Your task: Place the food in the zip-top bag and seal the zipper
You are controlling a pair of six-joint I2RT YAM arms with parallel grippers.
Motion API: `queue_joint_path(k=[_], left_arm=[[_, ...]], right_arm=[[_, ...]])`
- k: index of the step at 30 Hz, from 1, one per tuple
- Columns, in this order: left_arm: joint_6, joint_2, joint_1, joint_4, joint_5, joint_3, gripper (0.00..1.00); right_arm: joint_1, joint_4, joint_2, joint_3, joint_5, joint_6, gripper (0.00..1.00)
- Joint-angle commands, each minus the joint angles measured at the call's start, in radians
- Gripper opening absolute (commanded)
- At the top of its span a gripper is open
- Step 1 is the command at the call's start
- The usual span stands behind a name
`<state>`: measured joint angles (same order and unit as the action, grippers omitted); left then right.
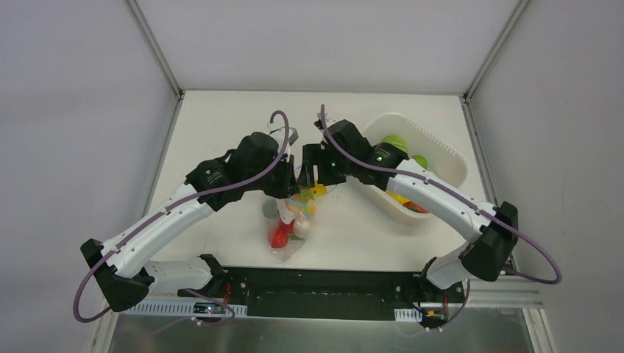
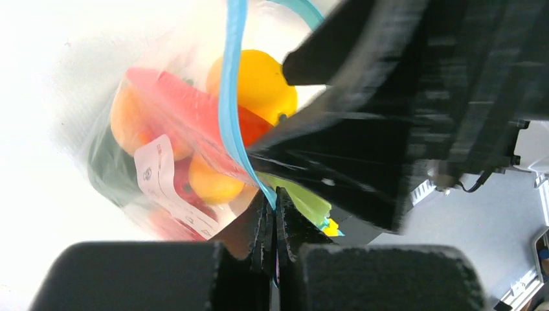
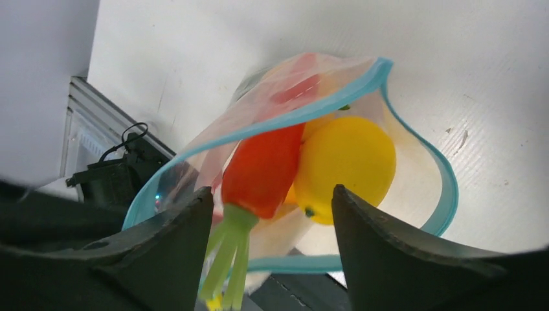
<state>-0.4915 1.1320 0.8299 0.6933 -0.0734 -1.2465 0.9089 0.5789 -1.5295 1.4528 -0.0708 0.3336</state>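
Left gripper (image 2: pixel 275 210): jaws pressed fully together, pinching the teal zipper (image 2: pixel 228 97) at lower centre of the left wrist view. Zip-top bag (image 1: pixel 288 234): at centre of the overhead frame on the white table (image 1: pixel 221 110), its mouth up-frame at both grippers. Food (image 2: pixel 259 81): yellow, red and orange pieces show through the plastic, beside a white label (image 2: pixel 165 184). Right gripper (image 3: pixel 272 191): jaws wide apart, gripping nothing. A red carrot-shaped piece (image 3: pixel 262 165) and a yellow fruit (image 3: pixel 349 159) sit in the open bag mouth between its fingers. White tub (image 1: pixel 449 158): right of the overhead frame, with green and red pieces inside.
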Motion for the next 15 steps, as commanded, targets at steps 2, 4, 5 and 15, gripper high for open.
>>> queue_joint_path(k=[2, 4, 5, 15], left_arm=[[-0.021, -0.022, -0.002, -0.043, 0.041, -0.010, 0.00], [-0.021, -0.022, -0.003, -0.046, 0.041, -0.009, 0.00], [-0.021, -0.021, -0.002, -0.047, 0.039, -0.008, 0.00], [-0.019, -0.017, -0.002, -0.047, 0.014, -0.007, 0.00]], right_arm=[[-0.003, -0.072, 0.155, -0.055, -0.071, -0.026, 0.55], [-0.004, -0.104, 0.188, -0.090, -0.119, -0.044, 0.42], [-0.004, -0.119, 0.200, -0.106, -0.143, -0.048, 0.40], [-0.006, -0.077, 0.116, -0.096, -0.321, -0.088, 0.26]])
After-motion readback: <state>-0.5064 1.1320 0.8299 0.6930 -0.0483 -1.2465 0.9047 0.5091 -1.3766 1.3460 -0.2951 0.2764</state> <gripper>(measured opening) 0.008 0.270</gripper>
